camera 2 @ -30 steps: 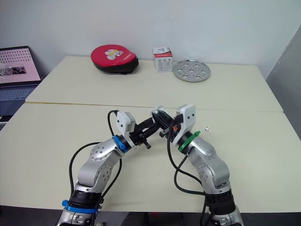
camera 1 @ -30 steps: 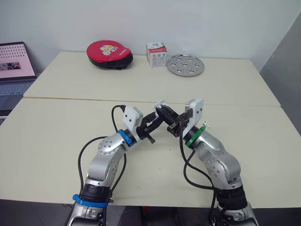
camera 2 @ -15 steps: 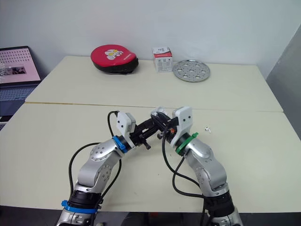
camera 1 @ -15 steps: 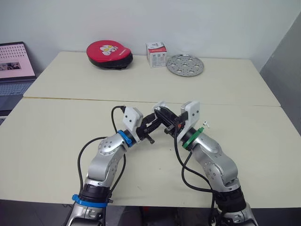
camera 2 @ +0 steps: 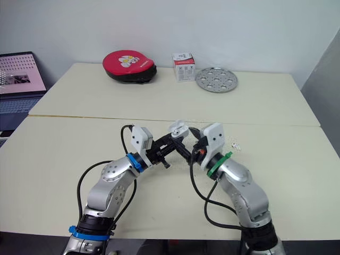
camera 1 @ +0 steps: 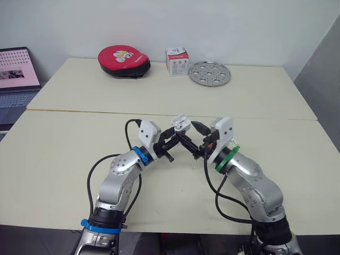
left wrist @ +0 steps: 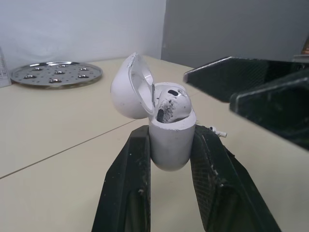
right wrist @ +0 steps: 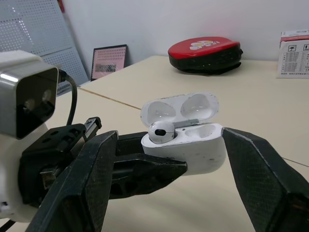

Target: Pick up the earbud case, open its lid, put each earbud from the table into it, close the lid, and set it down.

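Cream tabletop | left jaws clamp open earbud case, one earbud seated | right jaws wide, empty | risk: loose earbud may skitter off if nudged

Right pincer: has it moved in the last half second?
Yes. The right pincer pulled back from the earbud case toward the robot's right, ending nearer the loose earbud.

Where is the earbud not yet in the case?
In the right eye view the loose earbud lies on the table on the robot's right, close beside the right arm, apart from the open earbud case held in the left gripper.
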Available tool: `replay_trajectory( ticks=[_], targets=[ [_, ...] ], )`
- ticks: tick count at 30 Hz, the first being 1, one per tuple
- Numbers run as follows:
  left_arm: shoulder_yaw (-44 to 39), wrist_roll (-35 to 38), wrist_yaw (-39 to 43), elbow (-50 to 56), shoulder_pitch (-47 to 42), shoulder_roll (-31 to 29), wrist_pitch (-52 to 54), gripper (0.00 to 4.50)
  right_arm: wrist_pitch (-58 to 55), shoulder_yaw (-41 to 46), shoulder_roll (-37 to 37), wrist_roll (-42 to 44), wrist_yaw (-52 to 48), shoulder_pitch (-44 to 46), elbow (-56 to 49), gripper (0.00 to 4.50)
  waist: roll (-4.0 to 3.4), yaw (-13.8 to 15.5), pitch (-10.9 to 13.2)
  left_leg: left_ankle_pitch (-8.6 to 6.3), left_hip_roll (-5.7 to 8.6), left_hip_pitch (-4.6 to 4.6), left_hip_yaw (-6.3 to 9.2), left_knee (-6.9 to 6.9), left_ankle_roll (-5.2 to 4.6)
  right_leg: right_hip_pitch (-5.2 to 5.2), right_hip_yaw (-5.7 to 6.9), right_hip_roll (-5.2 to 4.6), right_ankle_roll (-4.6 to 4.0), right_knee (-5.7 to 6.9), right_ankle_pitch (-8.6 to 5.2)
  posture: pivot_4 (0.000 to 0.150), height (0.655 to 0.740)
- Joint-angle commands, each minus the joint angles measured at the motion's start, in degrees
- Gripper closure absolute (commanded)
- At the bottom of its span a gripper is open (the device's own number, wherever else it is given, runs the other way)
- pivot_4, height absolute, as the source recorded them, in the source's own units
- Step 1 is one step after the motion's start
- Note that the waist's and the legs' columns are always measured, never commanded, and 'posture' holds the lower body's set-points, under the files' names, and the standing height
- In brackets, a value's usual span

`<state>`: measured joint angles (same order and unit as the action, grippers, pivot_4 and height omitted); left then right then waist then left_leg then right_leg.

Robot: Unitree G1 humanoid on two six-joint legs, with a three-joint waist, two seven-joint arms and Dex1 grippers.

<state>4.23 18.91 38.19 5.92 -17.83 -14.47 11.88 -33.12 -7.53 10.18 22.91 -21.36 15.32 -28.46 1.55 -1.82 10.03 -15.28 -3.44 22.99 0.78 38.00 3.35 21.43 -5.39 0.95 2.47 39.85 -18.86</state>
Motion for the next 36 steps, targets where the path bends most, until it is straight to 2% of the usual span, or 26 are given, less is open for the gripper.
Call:
replay_trajectory(
  ticks=[1, 5, 9, 14, 17, 19, 23, 27, 30, 36],
  targets=[
    [-0.86, 0.49, 0.59, 1.54, -0.57, -0.45, -1.76, 3.72, -0.75, 7.27, 6.95, 3.82, -3.87, -1.37, -7.11, 0.93, 0.00, 0.09, 0.01, 0.00, 0.02, 0.03, 0.00, 0.00, 0.00, 0.00, 0.01, -0.02, 0.00, -0.04, 0.00, 0.150, 0.7400],
    [-1.07, 0.13, 1.57, 1.25, 0.10, -1.96, -2.63, 3.72, -1.54, 16.39, 15.77, 6.78, -6.99, -5.02, -8.19, 0.93, 0.02, 0.08, 0.01, 0.00, 0.05, 0.02, -0.02, 0.00, -0.01, -0.05, 0.00, -0.03, 0.00, -0.14, 0.00, 0.150, 0.7400],
    [-0.96, -0.14, 3.07, 1.17, 1.55, -3.64, -3.98, 3.72, 2.06, 26.75, 25.25, 5.01, -13.41, -15.94, -6.15, 0.93, 0.00, 0.26, 0.01, -0.01, 0.05, 0.04, -0.10, -0.09, -0.01, -0.10, 0.06, -0.01, 0.00, -0.32, 0.00, 0.150, 0.7400],
    [-1.31, 0.13, 3.45, 0.91, 2.13, -4.41, -4.51, 3.72, 7.14, 33.15, 28.96, 3.16, -18.98, -27.96, -3.37, 0.93, -0.03, 0.08, -0.01, -0.01, 0.02, 0.01, -0.25, -0.09, -0.02, -0.11, -0.08, 0.01, 0.00, -0.38, 0.00, 0.150, 0.7400],
    [-1.38, 0.00, 3.58, 0.43, 2.26, -4.47, -4.89, 3.72, 13.53, 36.38, 29.51, -0.05, -22.69, -36.25, 2.89, 0.93, -0.01, 0.18, 0.00, -0.01, 0.03, -0.01, -0.33, -0.08, -0.02, -0.18, -0.03, 0.00, 0.00, -0.42, 0.00, 0.150, 0.7400],
    [-1.29, -0.09, 3.57, 0.26, 2.22, -4.36, -5.07, 3.72, 16.45, 37.16, 29.42, -1.33, -23.43, -38.33, 5.95, 0.93, -0.01, 0.17, 0.01, -0.01, 0.06, -0.03, -0.42, -0.06, -0.02, -0.22, -0.07, -0.03, 0.00, -0.47, 0.00, 0.150, 0.7400],
    [-1.25, -0.18, 3.53, 0.08, 2.15, -4.15, -5.27, 3.72, 18.43, 39.22, 29.41, -0.73, -24.35, -38.96, 9.79, 0.04, -0.02, -0.24, 0.00, -0.01, 0.02, -0.14, -0.72, -0.05, -0.02, -0.22, -0.34, -0.02, 0.01, -0.46, 0.00, 0.150, 0.7400],
    [-1.37, -0.21, 3.47, -0.22, 2.03, -4.11, -5.46, 3.72, 19.26, 38.68, 30.24, -1.42, -24.69, -37.44, 10.89, 0.00, -0.03, -0.12, -0.01, 0.00, 0.01, -0.17, -0.69, -0.05, -0.02, -0.23, -0.29, 0.01, 0.01, -0.41, 0.00, 0.150, 0.7400],
    [-1.24, -0.41, 3.39, -0.61, 2.08, -3.96, -5.82, 3.72, 15.97, 35.29, 31.16, -1.97, -23.03, -33.02, 10.16, 0.00, -0.03, -0.22, -0.01, -0.01, 0.01, -0.17, -0.75, -0.04, -0.02, -0.22, -0.35, 0.00, 0.02, -0.42, 0.01, 0.150, 0.7400],
    [-0.81, -1.03, 2.89, -1.30, 1.70, -3.04, -6.14, 3.72, 11.06, 24.34, 29.78, -4.40, -19.30, -15.99, 16.39, 0.00, -0.04, 0.00, -0.02, 0.00, 0.00, -0.17, -0.71, -0.02, -0.01, -0.22, -0.31, 0.00, 0.02, -0.40, 0.03, 0.150, 0.7400]
  ],
)
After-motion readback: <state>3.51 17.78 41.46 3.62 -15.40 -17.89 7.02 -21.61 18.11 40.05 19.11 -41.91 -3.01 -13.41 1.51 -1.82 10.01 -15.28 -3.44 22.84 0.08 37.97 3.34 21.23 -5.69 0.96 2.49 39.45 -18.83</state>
